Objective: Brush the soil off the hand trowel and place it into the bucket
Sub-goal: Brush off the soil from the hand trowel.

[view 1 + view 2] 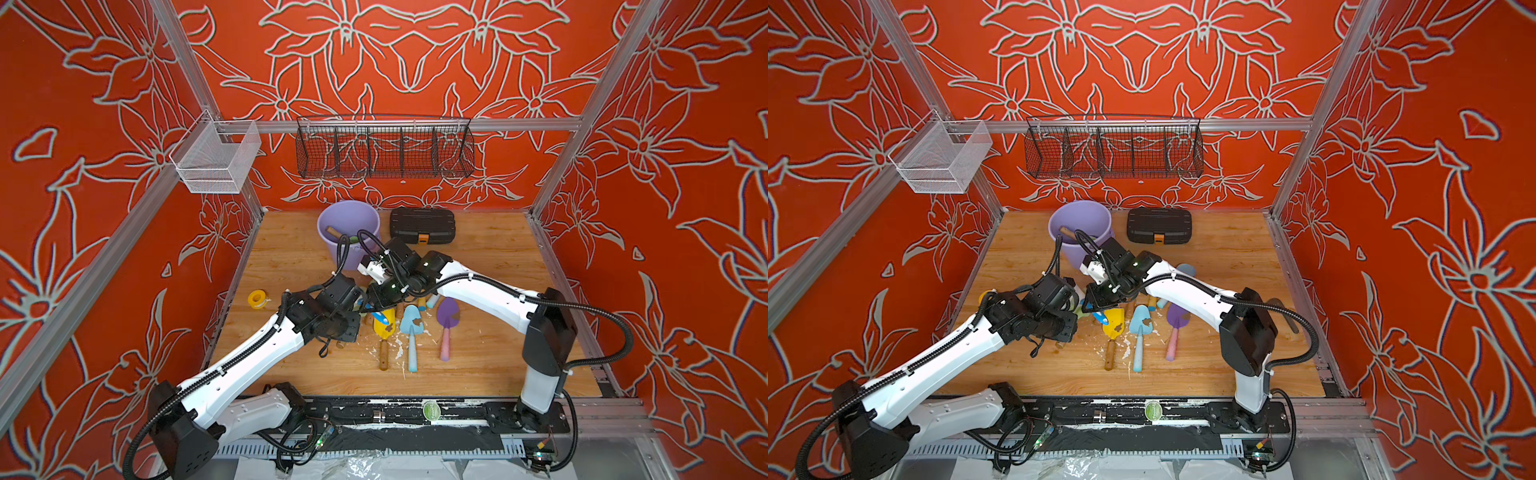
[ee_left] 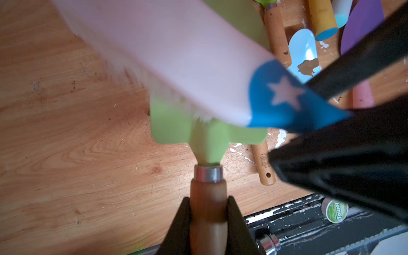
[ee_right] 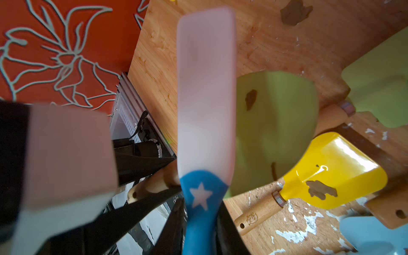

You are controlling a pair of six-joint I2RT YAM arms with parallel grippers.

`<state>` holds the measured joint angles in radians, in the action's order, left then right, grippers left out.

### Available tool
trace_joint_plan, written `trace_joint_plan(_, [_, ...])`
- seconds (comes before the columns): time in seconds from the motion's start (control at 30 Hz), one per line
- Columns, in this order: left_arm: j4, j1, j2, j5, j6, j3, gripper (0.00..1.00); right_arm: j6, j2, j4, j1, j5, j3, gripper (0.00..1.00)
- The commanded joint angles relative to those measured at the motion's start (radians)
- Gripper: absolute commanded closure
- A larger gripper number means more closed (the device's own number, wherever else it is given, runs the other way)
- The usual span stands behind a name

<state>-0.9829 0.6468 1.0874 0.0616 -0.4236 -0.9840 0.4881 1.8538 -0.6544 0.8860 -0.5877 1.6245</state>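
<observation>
L claw (image 2: 208, 206) pinches green trowel (image 2: 170, 123), R claw (image 3: 198, 223) pinches brush (image 3: 205, 88), blurred, hiding blade

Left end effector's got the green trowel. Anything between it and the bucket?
Yes. The right end effector, holding the brush across the green trowel, and its wrist hang over the line to the bucket in both top views. The left end effector is shut on the trowel's handle. No other obstacle shows.
</observation>
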Motion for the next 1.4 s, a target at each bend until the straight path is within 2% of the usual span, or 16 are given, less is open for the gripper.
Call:
trace_joint_plan(0.0, [0.015,-0.009,-0.016,-0.005,-0.003,0.005,1.00,-0.031,0.038,-0.038,0.007,0.043,0.060,1.00])
trace_joint_plan(0.2, [0.011,-0.018,-0.024,-0.003,-0.004,0.012,1.00,-0.089,0.091,-0.150,0.006,0.269,0.120,1.00])
trace_joint_plan(0.33, [0.011,-0.027,-0.035,-0.003,-0.009,0.019,1.00,-0.110,0.090,-0.173,-0.005,0.364,0.138,1.00])
trace_joint_plan(0.47, [0.008,-0.036,-0.030,0.001,-0.013,0.018,1.00,-0.117,0.061,-0.132,-0.014,0.336,0.139,1.00])
trace_joint_plan(0.7, [0.011,-0.058,-0.016,-0.003,-0.011,0.024,1.00,-0.105,0.004,-0.079,-0.010,0.183,0.108,1.00])
trace_joint_plan(1.03, [0.011,-0.073,-0.021,0.000,-0.013,0.027,1.00,-0.082,-0.004,-0.117,0.025,0.104,0.079,1.00])
trace_joint_plan(1.37, [0.014,-0.076,-0.024,0.020,-0.018,0.034,1.00,-0.167,0.115,-0.315,0.007,0.143,0.202,1.00])
